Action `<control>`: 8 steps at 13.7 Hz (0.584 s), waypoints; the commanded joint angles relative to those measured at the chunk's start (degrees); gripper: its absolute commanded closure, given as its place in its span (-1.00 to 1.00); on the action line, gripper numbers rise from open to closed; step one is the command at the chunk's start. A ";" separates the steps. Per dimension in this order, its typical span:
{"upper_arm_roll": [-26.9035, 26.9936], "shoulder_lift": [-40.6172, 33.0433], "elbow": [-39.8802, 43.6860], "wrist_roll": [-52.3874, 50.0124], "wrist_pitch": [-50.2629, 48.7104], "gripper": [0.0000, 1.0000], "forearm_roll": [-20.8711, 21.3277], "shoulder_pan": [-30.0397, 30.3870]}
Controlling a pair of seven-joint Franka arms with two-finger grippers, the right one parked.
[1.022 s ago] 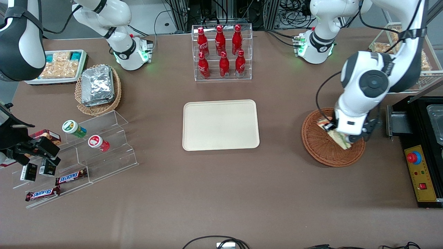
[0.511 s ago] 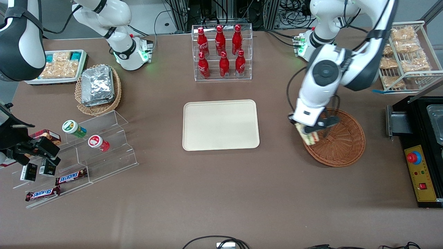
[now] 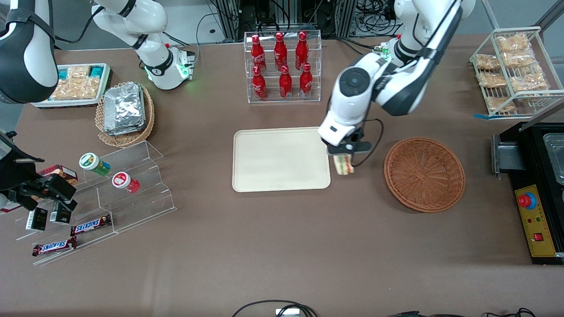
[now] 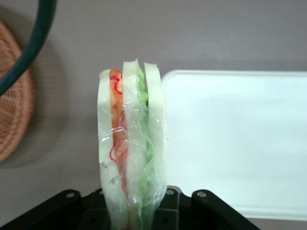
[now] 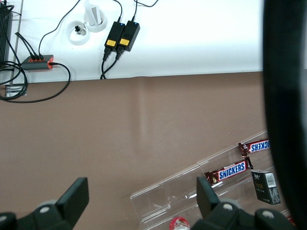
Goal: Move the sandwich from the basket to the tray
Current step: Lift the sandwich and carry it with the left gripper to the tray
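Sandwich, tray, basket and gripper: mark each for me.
sandwich (image 4: 130,143): left wrist view, wrapped filling edge.
tray (image 3: 282,187): front view, rim nearest the camera.
basket (image 3: 424,174): front view, woven floor.
gripper (image 3: 343,155): front view, shut on the sandwich, beside the tray.

Glossy film wraps the sandwich (image 4: 132,143); woven wicker basket (image 3: 424,174).

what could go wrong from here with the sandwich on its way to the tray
The pincer grips the sandwich by one end only, and its plastic wrap looks slippery, so it might slide out mid-carry. In the front view it hangs just beside the tray edge, between tray and basket; released now, it would likely land on the rim or the table. Held upright on its edge, it may tip over once let go.
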 commanded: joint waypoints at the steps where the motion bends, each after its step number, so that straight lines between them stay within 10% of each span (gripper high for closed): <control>1: 0.34 3.98 2.48 0.01 0.05 1.00 3.45 -4.25; 8: 0.34 13.30 3.62 -1.22 1.36 1.00 10.41 -9.79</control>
